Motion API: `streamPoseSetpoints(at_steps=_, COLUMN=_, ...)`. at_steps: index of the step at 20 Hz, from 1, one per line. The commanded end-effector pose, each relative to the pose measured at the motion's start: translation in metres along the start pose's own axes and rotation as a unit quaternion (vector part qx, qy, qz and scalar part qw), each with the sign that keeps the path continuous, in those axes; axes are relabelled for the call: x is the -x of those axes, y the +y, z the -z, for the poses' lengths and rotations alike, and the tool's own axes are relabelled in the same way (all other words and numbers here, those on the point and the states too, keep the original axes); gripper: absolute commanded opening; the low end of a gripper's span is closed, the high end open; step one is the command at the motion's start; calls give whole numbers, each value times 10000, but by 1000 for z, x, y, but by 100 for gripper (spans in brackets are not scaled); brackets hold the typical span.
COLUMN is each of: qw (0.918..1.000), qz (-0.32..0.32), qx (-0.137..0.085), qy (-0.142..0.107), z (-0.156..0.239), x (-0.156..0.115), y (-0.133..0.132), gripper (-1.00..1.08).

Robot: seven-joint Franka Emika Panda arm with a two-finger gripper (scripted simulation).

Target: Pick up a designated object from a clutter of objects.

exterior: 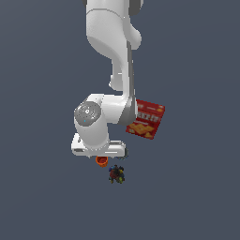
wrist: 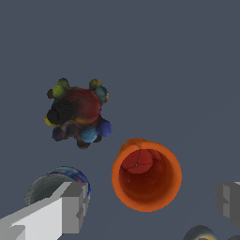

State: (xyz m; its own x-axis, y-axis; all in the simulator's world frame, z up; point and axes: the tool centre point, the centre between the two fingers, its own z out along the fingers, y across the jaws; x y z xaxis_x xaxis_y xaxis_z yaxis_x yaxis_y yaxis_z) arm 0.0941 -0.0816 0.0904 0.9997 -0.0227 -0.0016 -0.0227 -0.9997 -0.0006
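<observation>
The small orange cup (wrist: 146, 176) stands upright with its round mouth facing the wrist camera. My gripper (wrist: 152, 205) hangs above it, open, with one grey finger (wrist: 63, 211) on one side of the cup and the other finger (wrist: 228, 201) on the opposite side; neither touches it. In the exterior view only part of the cup (exterior: 101, 161) shows, peeking out just under the white hand (exterior: 97, 146). Beside the cup lies the dark multicoloured lumpy toy (wrist: 77, 112), which the exterior view shows (exterior: 116, 174) slightly to the cup's right.
A hollow round can sits partly behind one finger. A bit of a yellow scissors handle (wrist: 199, 232) shows at the wrist picture's edge. The red cracker box (exterior: 146, 119) lies behind the arm, toward the exterior view's right.
</observation>
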Motion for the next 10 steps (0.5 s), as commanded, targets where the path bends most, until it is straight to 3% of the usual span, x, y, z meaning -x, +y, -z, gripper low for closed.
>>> streamPoseSetpoints(at_steps=1, qw=10000, qz=-3, qx=3, qy=8, z=-2, x=-1, y=1, gripper=100)
streamPoseSetpoints(at_steps=10, qw=10000, qz=-3, qx=2, qy=4, z=-27, x=0, y=1, gripper=100)
